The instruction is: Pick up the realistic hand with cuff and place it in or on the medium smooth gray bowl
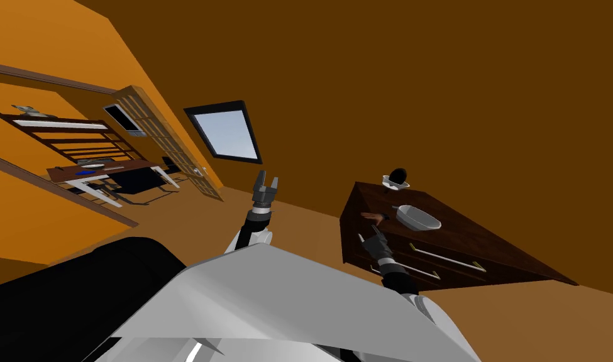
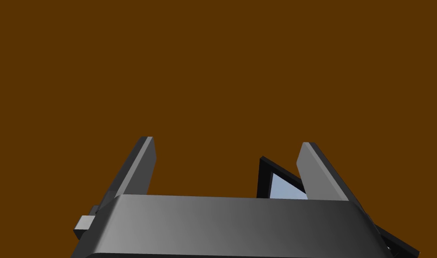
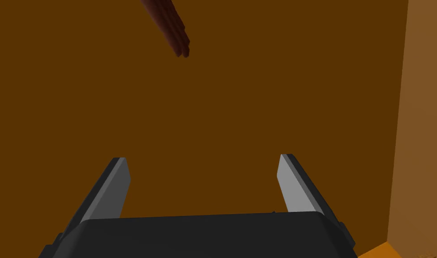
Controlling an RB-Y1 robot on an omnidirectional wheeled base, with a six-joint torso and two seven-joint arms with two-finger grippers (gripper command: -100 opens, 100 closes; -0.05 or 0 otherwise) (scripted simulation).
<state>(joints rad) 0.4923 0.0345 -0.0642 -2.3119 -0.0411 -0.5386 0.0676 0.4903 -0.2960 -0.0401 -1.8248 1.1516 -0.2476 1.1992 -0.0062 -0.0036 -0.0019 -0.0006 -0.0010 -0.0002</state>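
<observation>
In the head view a skin-coloured hand with a dark cuff (image 1: 374, 217) lies on the near left corner of a dark wooden dresser (image 1: 474, 242). Right beside it on the top stands a light grey bowl (image 1: 418, 218), upright. My right gripper (image 1: 369, 237) hovers just in front of and below the hand, at the dresser's corner, apart from it. Its fingers stand open with nothing between them in the right wrist view (image 3: 204, 168). My left gripper (image 1: 266, 185) is raised well to the left of the dresser, open and holding nothing (image 2: 226, 152).
A black round object on a white saucer (image 1: 396, 179) stands at the dresser's back edge. The dresser front has drawers with long handles (image 1: 446, 257). A dark reddish edge (image 3: 168, 27) juts in beyond the right fingers. A desk and shelves (image 1: 104, 170) stand far left.
</observation>
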